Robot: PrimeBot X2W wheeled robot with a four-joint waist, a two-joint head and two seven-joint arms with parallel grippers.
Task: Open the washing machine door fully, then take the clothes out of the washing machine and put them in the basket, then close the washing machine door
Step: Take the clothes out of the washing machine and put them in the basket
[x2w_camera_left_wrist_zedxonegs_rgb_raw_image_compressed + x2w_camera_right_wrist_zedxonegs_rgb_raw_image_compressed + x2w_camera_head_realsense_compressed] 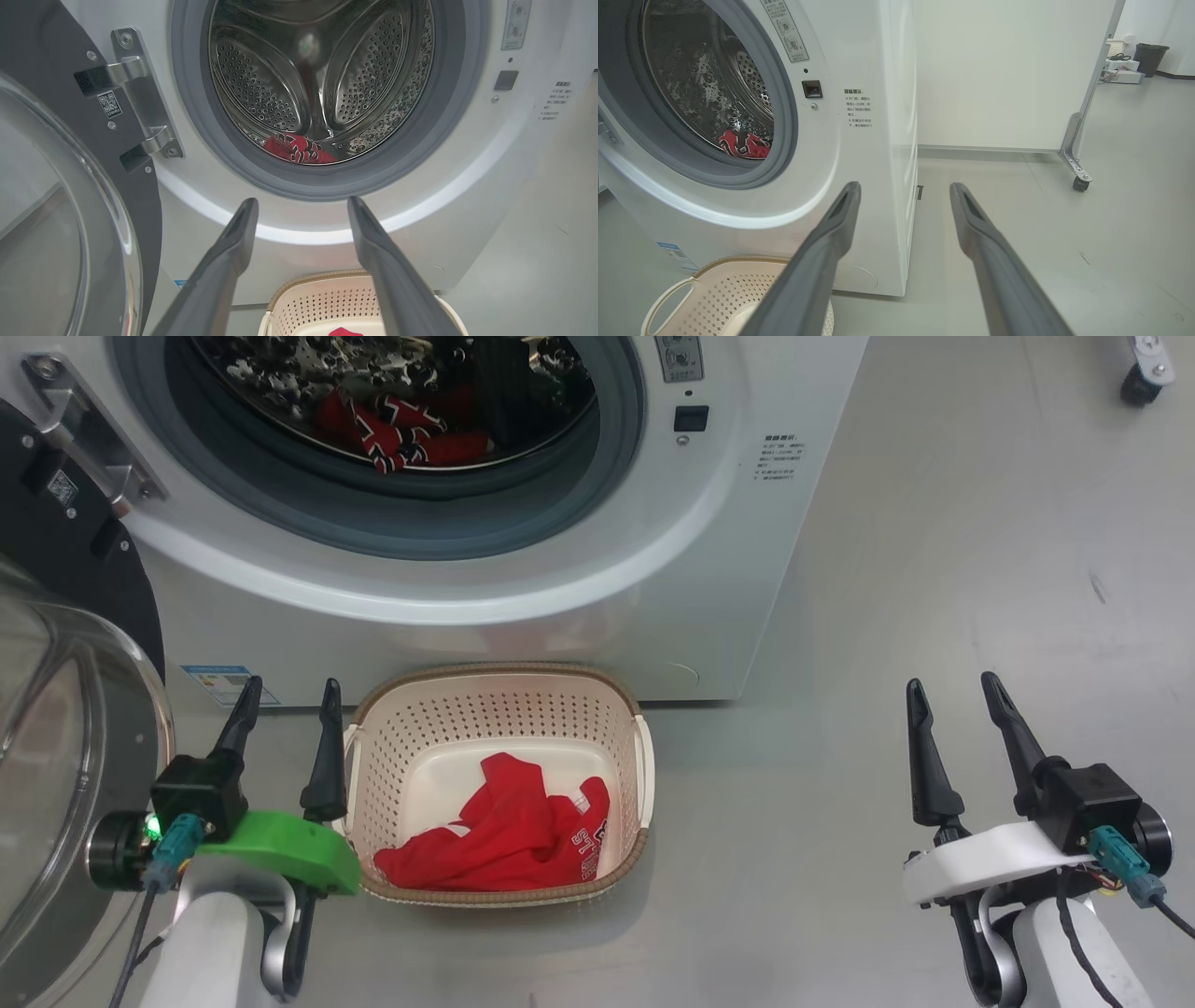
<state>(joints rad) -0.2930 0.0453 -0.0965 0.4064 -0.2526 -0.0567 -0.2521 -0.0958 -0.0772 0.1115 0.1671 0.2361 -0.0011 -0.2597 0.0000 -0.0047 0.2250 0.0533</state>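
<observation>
Grey floor (980, 569), basket (495, 719) (red clothes (513, 840) inside) before washing machine (728, 523)

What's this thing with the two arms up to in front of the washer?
A two-armed robot is unloading the washing machine. The washing machine door stands swung open on the robot's left. One red garment lies in the basket on the floor in front of the machine, and more red clothes lie in the drum, not yet taken out. The left gripper and the right gripper are both open and hold nothing.
</observation>
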